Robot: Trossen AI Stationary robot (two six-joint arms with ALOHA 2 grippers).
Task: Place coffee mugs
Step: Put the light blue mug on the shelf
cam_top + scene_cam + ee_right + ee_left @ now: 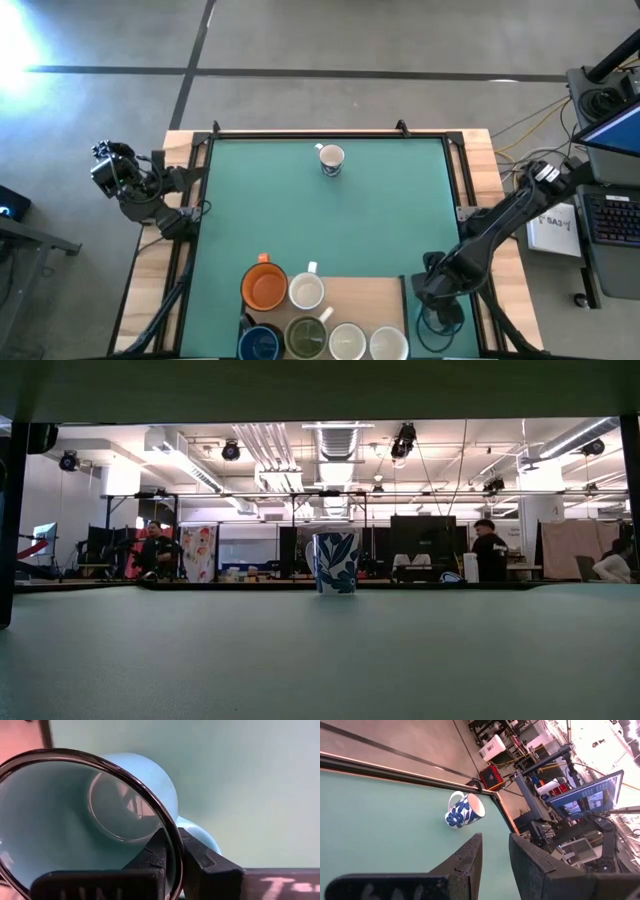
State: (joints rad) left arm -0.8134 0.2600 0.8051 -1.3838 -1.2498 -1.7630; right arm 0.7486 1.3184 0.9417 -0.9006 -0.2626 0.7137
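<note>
While the right gripper [172,862] pinches the rim of a pale blue mug [75,820] at the bench's near right corner, the left gripper [495,857] waits off the left edge, fingers slightly spread. One blue-flowered mug [331,159] stands far centre on the green bench [400,220]. Six mugs cluster near centre, among them an orange mug [265,287].

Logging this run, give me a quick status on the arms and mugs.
Right gripper shut on light blue mug, near table's right edge. Left gripper open, parked off table's left side. Flowered mug stands alone, far side. Nothing in the way.
</note>
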